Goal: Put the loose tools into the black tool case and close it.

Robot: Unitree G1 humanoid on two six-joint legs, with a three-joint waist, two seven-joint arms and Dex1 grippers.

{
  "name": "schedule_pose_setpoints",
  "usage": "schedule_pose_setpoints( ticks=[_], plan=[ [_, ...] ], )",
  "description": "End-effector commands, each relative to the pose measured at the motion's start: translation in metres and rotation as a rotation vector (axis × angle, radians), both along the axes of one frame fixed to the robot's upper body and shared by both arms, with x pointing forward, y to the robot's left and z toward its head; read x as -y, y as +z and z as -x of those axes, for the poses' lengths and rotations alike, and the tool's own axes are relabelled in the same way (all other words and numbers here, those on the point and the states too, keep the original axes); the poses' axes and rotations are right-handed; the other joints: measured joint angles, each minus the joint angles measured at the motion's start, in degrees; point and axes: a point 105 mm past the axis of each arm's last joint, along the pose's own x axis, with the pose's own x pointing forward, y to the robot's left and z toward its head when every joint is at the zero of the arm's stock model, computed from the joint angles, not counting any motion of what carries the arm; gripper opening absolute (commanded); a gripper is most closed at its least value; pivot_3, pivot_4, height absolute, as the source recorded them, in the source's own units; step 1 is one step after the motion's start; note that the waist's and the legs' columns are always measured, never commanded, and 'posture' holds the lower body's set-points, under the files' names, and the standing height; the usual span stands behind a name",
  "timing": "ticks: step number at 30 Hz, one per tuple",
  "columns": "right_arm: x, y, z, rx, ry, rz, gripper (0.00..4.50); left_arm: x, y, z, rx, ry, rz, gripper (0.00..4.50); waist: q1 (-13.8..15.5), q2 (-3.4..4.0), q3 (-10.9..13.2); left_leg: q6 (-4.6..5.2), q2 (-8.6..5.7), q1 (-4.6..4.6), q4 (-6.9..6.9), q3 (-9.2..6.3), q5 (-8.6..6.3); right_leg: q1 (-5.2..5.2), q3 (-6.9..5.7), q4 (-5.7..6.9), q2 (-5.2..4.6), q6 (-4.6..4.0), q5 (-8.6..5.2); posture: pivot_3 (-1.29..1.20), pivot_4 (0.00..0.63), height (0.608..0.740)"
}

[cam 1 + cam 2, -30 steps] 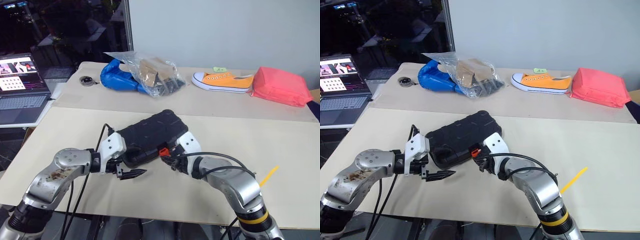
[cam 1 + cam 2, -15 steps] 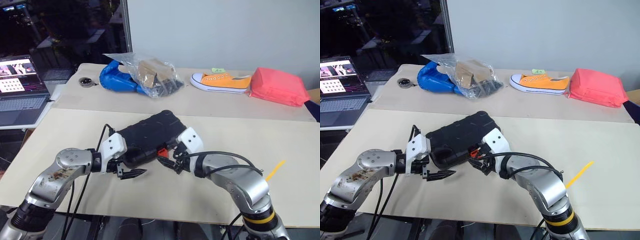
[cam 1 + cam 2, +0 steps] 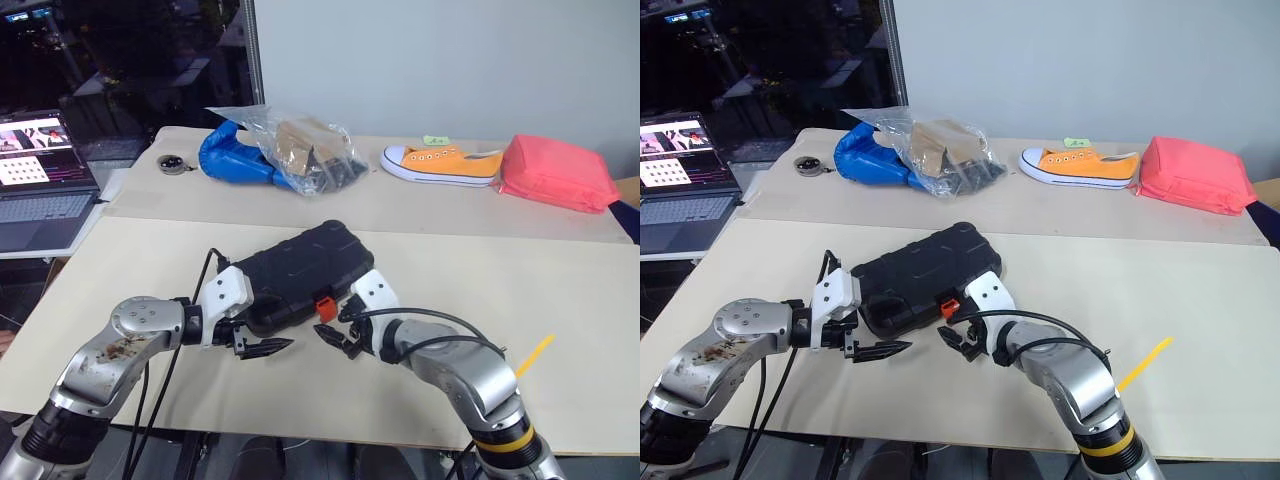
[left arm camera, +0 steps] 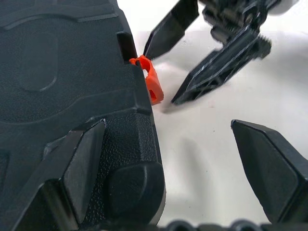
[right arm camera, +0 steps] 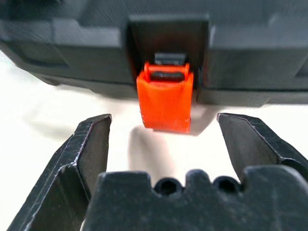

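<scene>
The black tool case (image 3: 300, 272) lies shut in the middle of the near table, its ribbed lid up and its small orange latch (image 5: 165, 103) on the front edge. My right gripper (image 3: 338, 340) stands open just in front of the latch, one finger to each side and not touching it. My left gripper (image 3: 265, 338) is open at the case's front left corner; in the left wrist view one finger (image 4: 84, 163) lies against the case and the other (image 4: 269, 163) hangs over bare table. The loose tools are out of view.
A yellow strip (image 3: 535, 352) lies near the table's front right. On the far table are a clear bag over a blue item (image 3: 290, 150), an orange shoe (image 3: 445, 162), a pink package (image 3: 558, 172) and a small round object (image 3: 174, 161). A laptop (image 3: 40, 180) sits at left.
My right gripper, which was nearly shut at the orange latch, has opened wide and drawn back slightly toward the table's front. The left gripper and the case stayed put.
</scene>
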Motion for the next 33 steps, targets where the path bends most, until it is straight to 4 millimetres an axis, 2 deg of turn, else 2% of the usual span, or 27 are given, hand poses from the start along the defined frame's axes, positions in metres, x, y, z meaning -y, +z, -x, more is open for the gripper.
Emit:
schedule_pose_setpoints(
  ticks=[1,7,9,10,16,17,24,33],
  plan=[
    [-0.005,0.006,-0.003,0.046,-0.005,-0.021,4.07,-0.01,-0.032,0.008,-0.135,0.038,-0.056,4.5,0.0,0.0,0.0,0.0,0.0,0.0,0.0,0.0,0.0,0.0,0.01,0.0,-0.01,0.0,0.0,0.0,0.15,0.74],
    [-0.007,0.006,-0.005,0.054,-0.02,-0.035,4.07,-0.01,-0.031,0.008,-0.132,0.042,-0.055,4.5,-0.1,0.0,0.0,0.0,0.01,0.02,-0.01,0.0,0.0,0.0,0.0,0.0,-0.01,0.04,-0.02,0.0,0.15,0.74],
    [-0.007,0.007,-0.006,0.055,-0.021,-0.035,3.57,-0.011,-0.031,0.008,-0.132,0.043,-0.055,4.5,-0.1,0.0,0.0,0.0,0.02,0.02,-0.02,-0.01,0.0,0.0,0.0,0.0,-0.01,0.04,-0.02,0.0,0.15,0.74],
    [-0.007,0.007,-0.006,0.055,-0.022,-0.036,3.48,-0.011,-0.031,0.008,-0.132,0.043,-0.055,4.5,-0.1,0.0,0.0,0.0,0.02,0.02,-0.02,0.0,0.0,0.0,0.01,0.0,-0.01,0.04,-0.02,0.0,0.15,0.74],
    [-0.007,0.006,-0.005,0.052,-0.028,-0.038,1.4,-0.009,-0.029,0.007,-0.128,0.044,-0.051,4.5,-0.1,0.0,0.0,0.0,0.02,0.02,-0.03,-0.01,0.0,-0.01,0.01,0.0,-0.02,0.03,-0.02,0.0,0.15,0.74],
    [-0.007,0.006,-0.005,0.052,-0.028,-0.038,1.26,-0.008,-0.029,0.007,-0.128,0.044,-0.05,4.5,-0.1,0.0,0.0,0.0,0.03,0.02,-0.03,-0.01,0.0,-0.01,0.01,0.0,-0.02,0.03,-0.02,0.0,0.15,0.74],
    [-0.003,0.023,-0.002,0.118,-0.007,-0.046,1.17,-0.011,-0.03,0.008,-0.133,0.05,-0.054,4.5,-0.2,0.0,0.0,0.0,0.04,0.02,-0.03,-0.03,0.0,-0.02,0.02,0.0,-0.03,0.05,-0.03,0.0,0.15,0.74],
    [-0.004,0.035,0.001,0.174,0.014,-0.038,1.17,-0.009,-0.036,0.008,-0.143,0.046,-0.056,4.5,-0.1,0.0,0.0,0.0,0.0,-0.06,-0.07,-0.03,0.0,-0.06,0.02,-0.03,-0.11,0.02,-0.04,0.0,0.15,0.74]
  ],
)
